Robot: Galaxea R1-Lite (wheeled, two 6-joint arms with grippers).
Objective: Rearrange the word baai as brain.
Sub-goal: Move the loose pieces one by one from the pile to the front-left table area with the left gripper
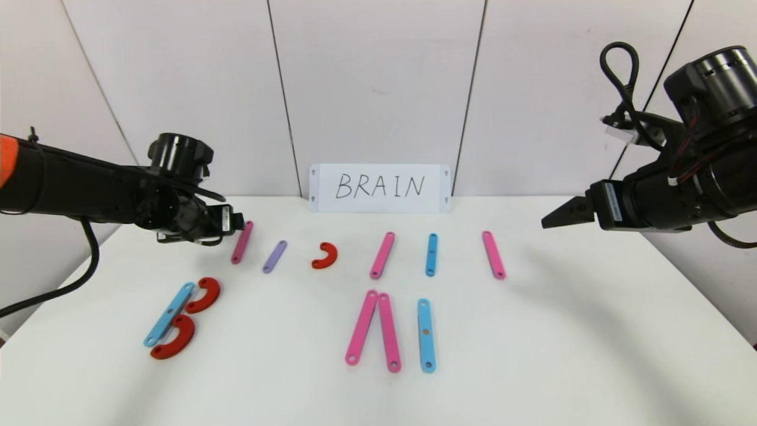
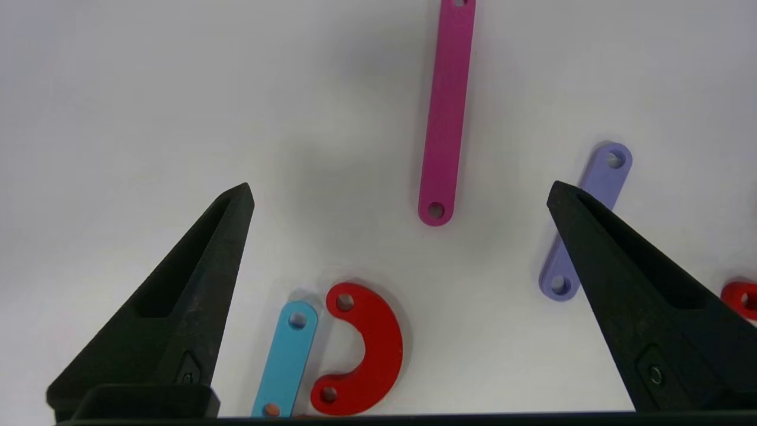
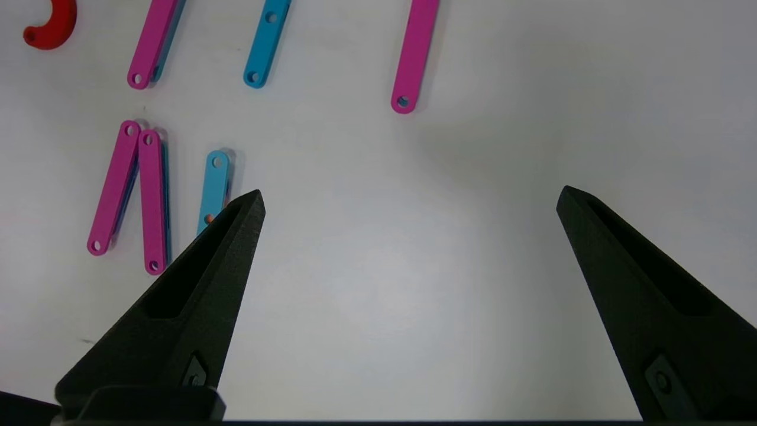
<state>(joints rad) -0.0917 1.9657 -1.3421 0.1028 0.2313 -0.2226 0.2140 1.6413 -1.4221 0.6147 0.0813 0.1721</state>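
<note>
Your left gripper (image 2: 400, 195) hangs over the table's (image 1: 591, 331) far-left part with its fingers spread wide and nothing between them. Your right gripper (image 3: 411, 198) hangs over the far-right part, fingers likewise spread and empty.

The pieces lie flat in two rows in front of the BRAIN card (image 1: 379, 187). In the near row at your left, a blue strip (image 1: 169, 313) runs diagonally, its far end leaning right, with two red curves (image 1: 204, 294) (image 1: 175, 337) touching its right side to make a B. Near centre, two pink strips (image 1: 362, 326) (image 1: 389, 332) meet at their far ends and splay apart toward you. Just to their right, a second blue strip (image 1: 426, 335) lies with its long axis running straight away from you.

In the far row, a pink strip (image 1: 242, 242) lies just beside your left gripper, leaning slightly right at its far end. Next come a short purple strip (image 1: 275, 256) leaning the same way and a third red curve (image 1: 325, 255) opening left. Further right lie a pink strip (image 1: 382, 255) leaning right, a short blue strip (image 1: 432, 254) almost straight, and a pink strip (image 1: 493, 254) leaning left.
</note>
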